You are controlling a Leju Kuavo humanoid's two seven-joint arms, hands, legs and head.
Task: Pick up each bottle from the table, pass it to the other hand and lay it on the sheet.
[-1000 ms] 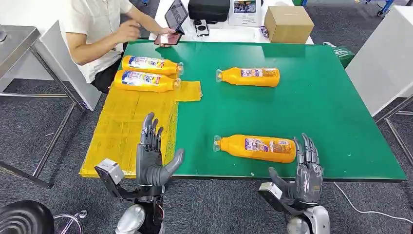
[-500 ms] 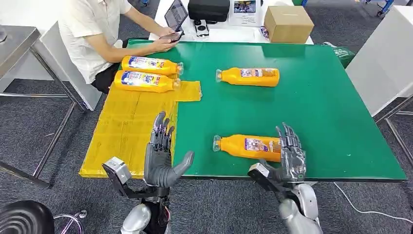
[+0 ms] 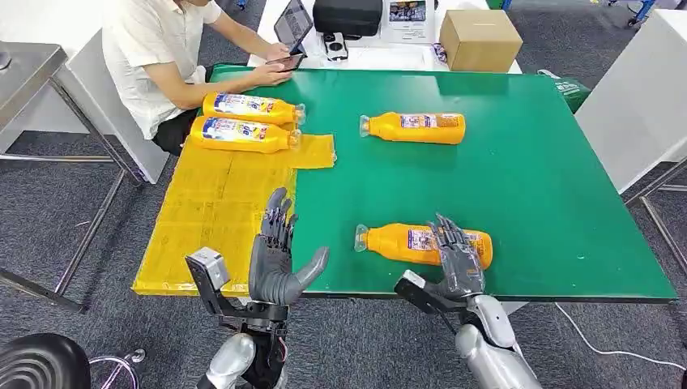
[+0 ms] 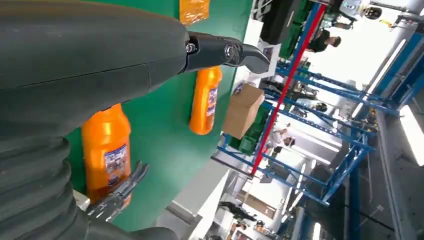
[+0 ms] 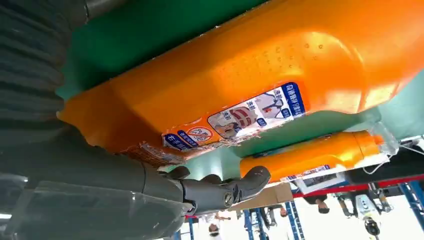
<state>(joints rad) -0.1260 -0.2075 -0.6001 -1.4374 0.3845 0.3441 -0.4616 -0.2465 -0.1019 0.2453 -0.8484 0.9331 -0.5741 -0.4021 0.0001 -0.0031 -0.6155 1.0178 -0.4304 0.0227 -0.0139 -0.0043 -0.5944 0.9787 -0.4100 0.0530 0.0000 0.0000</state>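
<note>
Near the front edge of the green table point(image 3: 551, 186), an orange bottle point(image 3: 405, 241) lies on its side, cap to the left. My right hand point(image 3: 459, 261) reaches over its right half, fingers spread across the label and not closed around it. Up close, the same bottle point(image 5: 260, 75) lies just above my right hand point(image 5: 100, 175), with a finger pointing out under it. My left hand point(image 3: 277, 258) stands open and upright at the table's front edge, by the yellow sheet point(image 3: 211, 219). A second bottle point(image 3: 415, 127) lies further back. Two bottles point(image 3: 251, 106) point(image 3: 241, 134) lie on the sheet's far end.
A person point(image 3: 162, 57) sits at the far left corner with a phone. A cardboard box point(image 3: 480, 39) and a black bag point(image 3: 347, 16) stand behind the table. A white table point(image 3: 640, 89) is at the right, a black stool point(image 3: 40, 361) at the lower left.
My right hand has moved left and forward, from beside the near bottle's base to over its label. My left hand has drifted a little to the right, still open.
</note>
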